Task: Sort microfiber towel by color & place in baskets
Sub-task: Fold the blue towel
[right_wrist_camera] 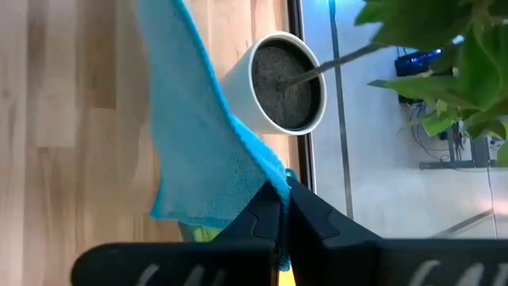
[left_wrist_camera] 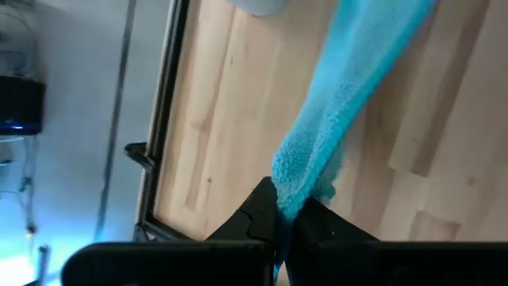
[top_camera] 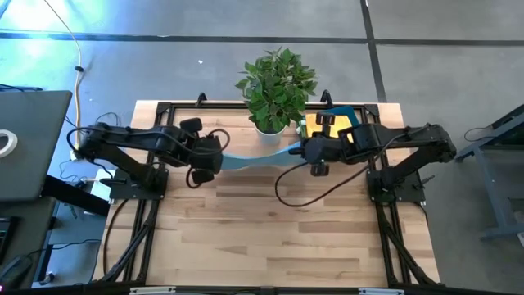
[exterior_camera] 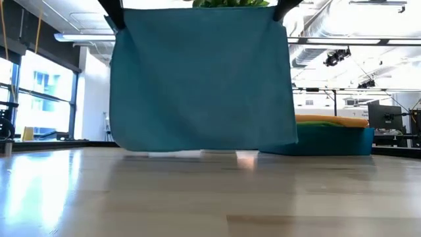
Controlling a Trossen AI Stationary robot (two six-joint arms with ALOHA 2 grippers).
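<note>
Blue towel stretched above the bench, just in front of plant pot; left gripper and right gripper fingers clamped on its corners.

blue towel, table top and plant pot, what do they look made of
Blue towel: looks like microfiber, a nubby looped pile at the pinched edge. Table top: pale wood planks, visible grain and seams, with a slight sheen. Plant pot: smooth matte white, ceramic or plastic; cannot tell which.
</note>
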